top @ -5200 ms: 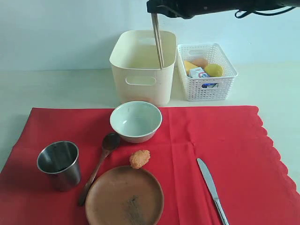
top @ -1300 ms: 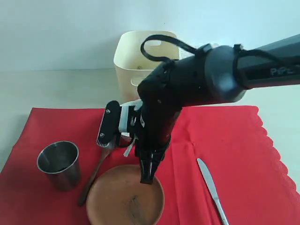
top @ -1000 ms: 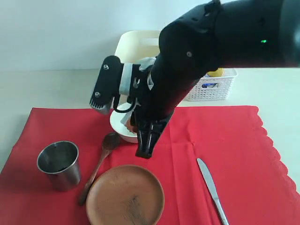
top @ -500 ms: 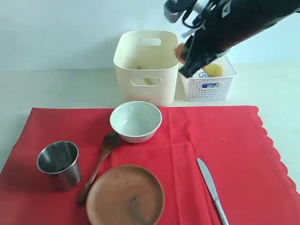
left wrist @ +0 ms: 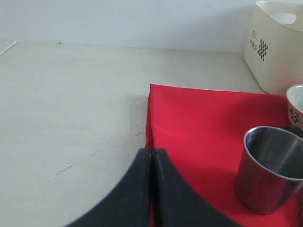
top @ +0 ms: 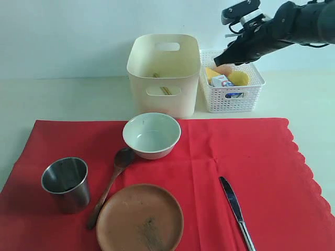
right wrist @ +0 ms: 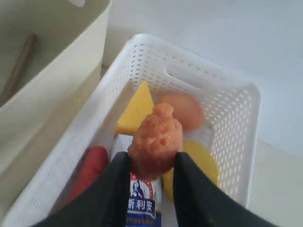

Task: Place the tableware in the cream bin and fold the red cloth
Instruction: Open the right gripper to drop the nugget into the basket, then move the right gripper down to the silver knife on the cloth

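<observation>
Gripping one orange nugget: right claw above basket. Left claw closed, empty. One bowl, cup, spoon, plate.

My exterior camera looks down from the near side, over the cloth toward the bin and basket at the back. The left wrist camera sits low by the worktop and shares the cup with it. The right wrist camera looks closely into the basket.
</observation>
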`<state>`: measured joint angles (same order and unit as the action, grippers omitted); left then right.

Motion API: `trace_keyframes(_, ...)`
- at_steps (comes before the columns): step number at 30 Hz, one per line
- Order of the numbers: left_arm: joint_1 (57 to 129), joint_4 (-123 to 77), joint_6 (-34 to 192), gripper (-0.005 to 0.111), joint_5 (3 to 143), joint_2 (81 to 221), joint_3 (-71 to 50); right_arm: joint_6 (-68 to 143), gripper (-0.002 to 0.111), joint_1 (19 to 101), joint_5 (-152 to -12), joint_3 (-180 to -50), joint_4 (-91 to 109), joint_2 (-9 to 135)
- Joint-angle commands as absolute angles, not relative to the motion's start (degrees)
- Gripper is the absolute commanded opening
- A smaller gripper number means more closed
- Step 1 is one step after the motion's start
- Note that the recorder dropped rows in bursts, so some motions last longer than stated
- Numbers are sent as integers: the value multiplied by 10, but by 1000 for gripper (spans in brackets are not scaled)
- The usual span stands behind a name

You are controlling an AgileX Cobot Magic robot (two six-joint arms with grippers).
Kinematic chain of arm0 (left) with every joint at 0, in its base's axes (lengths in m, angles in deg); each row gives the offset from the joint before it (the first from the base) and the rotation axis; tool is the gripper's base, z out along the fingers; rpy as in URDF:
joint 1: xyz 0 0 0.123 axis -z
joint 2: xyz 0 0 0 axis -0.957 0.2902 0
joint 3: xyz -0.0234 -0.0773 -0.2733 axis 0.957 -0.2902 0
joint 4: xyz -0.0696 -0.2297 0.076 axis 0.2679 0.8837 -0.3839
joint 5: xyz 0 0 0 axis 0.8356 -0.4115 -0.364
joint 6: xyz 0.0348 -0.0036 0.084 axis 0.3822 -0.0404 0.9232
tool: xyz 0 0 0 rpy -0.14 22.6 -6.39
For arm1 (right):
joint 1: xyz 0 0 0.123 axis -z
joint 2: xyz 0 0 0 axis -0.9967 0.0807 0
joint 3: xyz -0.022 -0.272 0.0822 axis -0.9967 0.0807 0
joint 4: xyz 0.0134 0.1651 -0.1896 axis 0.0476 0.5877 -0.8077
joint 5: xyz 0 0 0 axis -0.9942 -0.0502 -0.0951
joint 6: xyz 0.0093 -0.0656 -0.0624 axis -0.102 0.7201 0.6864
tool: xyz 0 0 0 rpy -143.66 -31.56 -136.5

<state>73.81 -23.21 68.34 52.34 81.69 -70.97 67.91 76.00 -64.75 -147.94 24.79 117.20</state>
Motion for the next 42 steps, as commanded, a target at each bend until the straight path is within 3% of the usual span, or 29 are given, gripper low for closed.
trace_keyframes(1,738,-229,681,0,530,813,-711,675,1,763,-622,-1541,256,1219)
trace_keyframes(11,738,-229,681,0,530,813,-711,616,45,784,-558,-1567,258,1236)
trace_keyframes(18,738,-229,681,0,530,813,-711,603,70,787,-483,-1567,259,1187)
trace_keyframes(29,738,-229,681,0,530,813,-711,586,71,787,-403,-1529,261,1089)
trace_keyframes(42,738,-229,681,0,530,813,-711,588,68,787,-458,-1312,259,894)
